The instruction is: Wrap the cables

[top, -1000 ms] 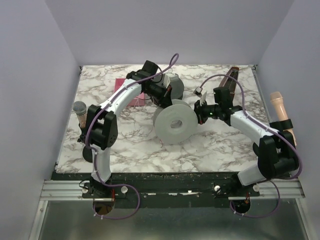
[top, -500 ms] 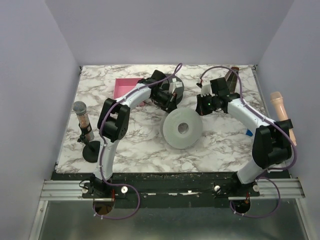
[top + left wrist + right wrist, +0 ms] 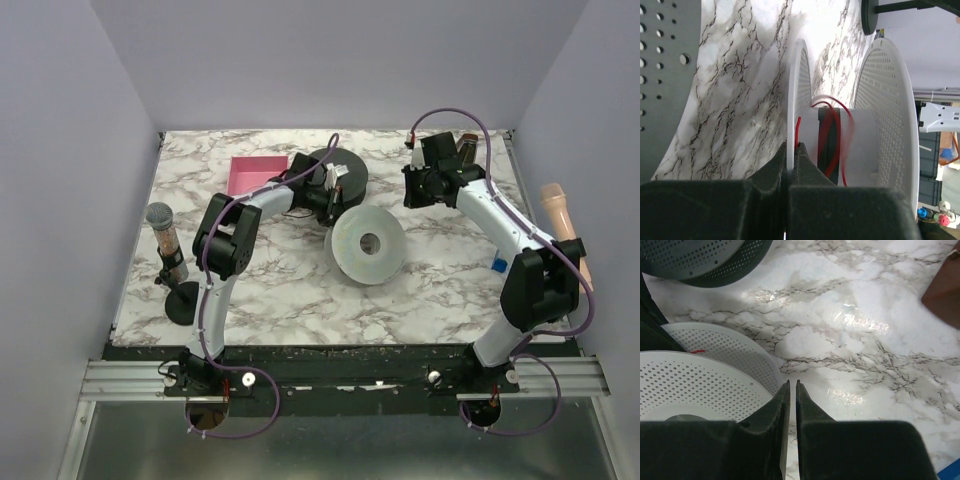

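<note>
**Red cable on the white spool**

The red cable (image 3: 832,150) goes around the middle of the white spool (image 3: 885,95). It looks a bit blurry there. One end comes off the spool and runs to the left jaws. The left jaws are closed tight and pinch that end at their tips.

The white spool leans on the bench (image 3: 260,285), near the middle.

The right jaws are only a tiny bit apart. They hold nothing, and only the bench shows through the thin gap. They are close to the rim of the white spool. From the right wrist camera, a small bit of red cable shows between the spool's two white plates.

A dark spool (image 3: 340,165) lies behind the white one, near the left jaws. A pink tray (image 3: 252,175) sits at the back left. A microphone (image 3: 163,228) stands on the left side of the bench.
</note>
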Robot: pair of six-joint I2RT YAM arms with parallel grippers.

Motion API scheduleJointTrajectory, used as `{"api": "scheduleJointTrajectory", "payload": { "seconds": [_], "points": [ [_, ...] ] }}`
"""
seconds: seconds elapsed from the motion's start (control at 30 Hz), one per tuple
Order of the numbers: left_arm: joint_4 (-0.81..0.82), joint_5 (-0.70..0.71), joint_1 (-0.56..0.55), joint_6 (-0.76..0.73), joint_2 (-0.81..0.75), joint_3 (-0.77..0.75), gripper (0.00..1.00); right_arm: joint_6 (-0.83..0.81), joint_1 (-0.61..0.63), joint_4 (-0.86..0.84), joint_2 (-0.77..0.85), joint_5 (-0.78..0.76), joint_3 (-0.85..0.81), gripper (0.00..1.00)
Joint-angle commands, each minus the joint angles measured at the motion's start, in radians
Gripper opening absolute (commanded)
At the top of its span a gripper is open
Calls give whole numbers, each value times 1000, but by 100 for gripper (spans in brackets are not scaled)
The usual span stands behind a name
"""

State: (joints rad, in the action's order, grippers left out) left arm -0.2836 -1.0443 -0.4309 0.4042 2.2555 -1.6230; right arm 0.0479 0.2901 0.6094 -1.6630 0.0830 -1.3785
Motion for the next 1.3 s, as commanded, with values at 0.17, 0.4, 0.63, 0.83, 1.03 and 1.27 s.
{"api": "scheduleJointTrajectory", "payload": {
  "seconds": [0.17, 0.4, 0.63, 0.83, 1.03, 1.27],
  "points": [
    [176, 257, -8, -42, 67, -24, 15, -17, -5, 49, 26, -68, 1, 18],
    [97, 335, -8, -155, 90, -73, 44, 1, 1, 0, 98, -8, 90, 20],
    [66, 389, -8, -229, 61, -78, 42, 10, 6, -8, 115, -15, 131, 28],
    [43, 383, -8, -265, 50, -64, 45, 105, -9, 79, 225, -78, 203, 44],
    [61, 339, -8, -271, 13, -54, 48, 289, -5, 164, 394, 15, 405, 52],
    [52, 294, -8, -251, -56, -69, 51, 555, 49, 90, 519, 11, 656, 51]
  ]
}}
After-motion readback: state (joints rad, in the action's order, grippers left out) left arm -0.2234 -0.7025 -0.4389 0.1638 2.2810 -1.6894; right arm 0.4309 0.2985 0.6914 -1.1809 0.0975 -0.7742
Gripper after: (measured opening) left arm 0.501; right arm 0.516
